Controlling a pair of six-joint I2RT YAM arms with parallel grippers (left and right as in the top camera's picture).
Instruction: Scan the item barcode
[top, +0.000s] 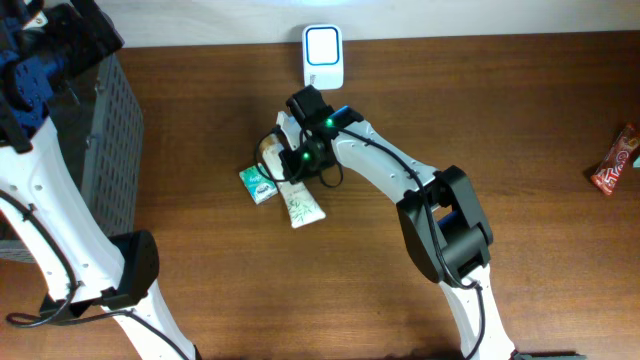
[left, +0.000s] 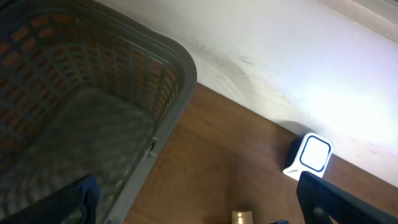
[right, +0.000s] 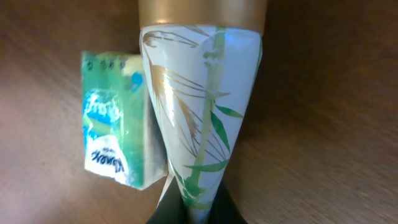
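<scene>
Brown wooden worktop against a white wall: a white barcode scanner (top: 323, 55) with a lit, blue-rimmed window stands at the far edge, near the middle. Reaching in from the near side, the white right arm (top: 400, 175) bends over two items lying just in front of the scanner. The right jaws are pressed together around the middle of a bamboo-print tube (right: 199, 112), its gold cap (right: 202, 12) pointing away from the wrist camera. A green tissue pack (right: 115, 137) sits against the tube's side. Whether the tube is clear of the worktop cannot be told. At the left, the left jaws hang spread wide over a grey mesh basket (left: 180, 74), holding nothing. A red-wrapped snack bar (top: 613, 160) lies well apart at the right edge.
</scene>
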